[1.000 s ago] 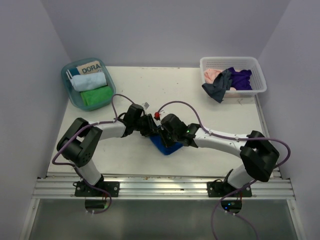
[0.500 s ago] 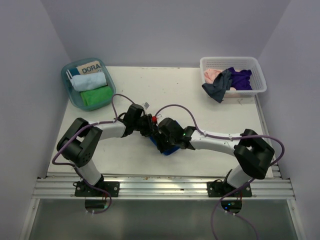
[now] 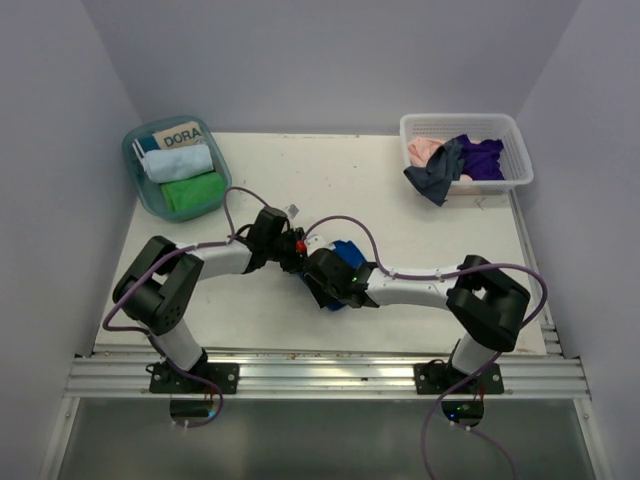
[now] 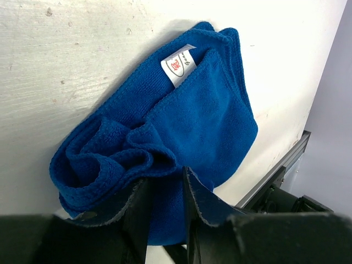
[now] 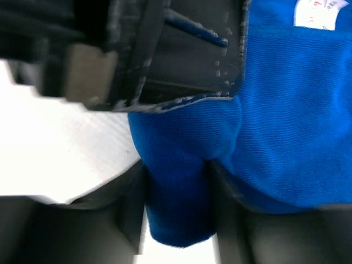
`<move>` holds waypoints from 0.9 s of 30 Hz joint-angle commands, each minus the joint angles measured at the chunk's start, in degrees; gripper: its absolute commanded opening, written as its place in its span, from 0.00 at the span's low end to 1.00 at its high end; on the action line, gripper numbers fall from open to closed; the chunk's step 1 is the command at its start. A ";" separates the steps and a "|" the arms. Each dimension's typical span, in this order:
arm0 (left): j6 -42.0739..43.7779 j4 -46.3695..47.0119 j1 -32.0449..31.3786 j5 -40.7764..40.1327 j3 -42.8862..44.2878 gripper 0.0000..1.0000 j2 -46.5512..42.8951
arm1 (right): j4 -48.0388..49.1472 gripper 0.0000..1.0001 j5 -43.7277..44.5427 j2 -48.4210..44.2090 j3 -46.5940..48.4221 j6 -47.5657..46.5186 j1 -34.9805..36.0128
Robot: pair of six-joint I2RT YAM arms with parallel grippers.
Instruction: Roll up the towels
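The royal blue towel (image 3: 347,251) lies partly rolled at mid-table, mostly hidden under both wrists in the top view. In the left wrist view the towel (image 4: 203,115) shows its white tag (image 4: 179,61) and a rolled, bunched end at the near left. My left gripper (image 4: 163,192) is shut on a fold of that end; it also shows in the top view (image 3: 297,251). My right gripper (image 5: 176,212) is closing on a thick fold of the towel (image 5: 291,126), right against the left gripper's fingers (image 5: 181,49). In the top view the right gripper (image 3: 322,275) sits just right of the left one.
A teal tub (image 3: 137,185) at the back left holds a rolled light blue towel (image 3: 178,163), a rolled green towel (image 3: 193,190) and a DORA card. A white basket (image 3: 505,128) at the back right holds pink, grey (image 3: 436,172) and purple (image 3: 482,155) towels.
My right gripper has moved down, closing on the towel. Blue cloth now shows behind the right wrist. The left arm has barely moved.
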 commanded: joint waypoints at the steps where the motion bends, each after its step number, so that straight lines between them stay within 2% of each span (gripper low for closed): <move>1: 2.53 -8.23 -0.31 -3.25 -0.63 0.33 -0.19 | -0.78 0.40 1.76 4.58 -2.43 3.55 0.28; 3: 2.27 -8.75 0.04 -2.55 -0.45 0.35 -0.81 | -0.42 0.29 1.85 5.20 -2.96 4.34 0.28; 4: 2.18 -9.10 0.22 -2.11 -0.28 0.36 -1.69 | -0.16 0.16 1.85 5.20 -3.13 4.77 0.28; 7: 2.26 -10.51 1.89 -0.61 0.25 0.41 -3.71 | 0.28 0.01 1.59 4.06 -3.66 5.22 0.28; 10: 3.23 -12.70 3.99 0.18 1.13 0.46 -8.09 | 2.12 0.00 0.28 1.87 -4.54 5.39 0.02; 15: 4.64 -16.92 7.25 0.09 3.06 0.63 -12.50 | 7.65 0.00 -5.96 -1.83 -7.96 6.62 -1.29; 17: 4.90 -17.54 7.95 -0.26 3.41 0.69 -13.82 | 10.73 0.00 -10.79 -3.23 -9.80 7.84 -2.69; 23: 4.29 -16.23 8.04 0.79 1.14 0.72 -14.26 | 19.43 0.00 -25.09 -6.04 -14.55 12.85 -8.66; 27: 3.41 -12.11 7.96 3.16 -1.68 0.82 -14.00 | 26.72 0.00 -33.82 -6.58 -17.46 17.08 -13.16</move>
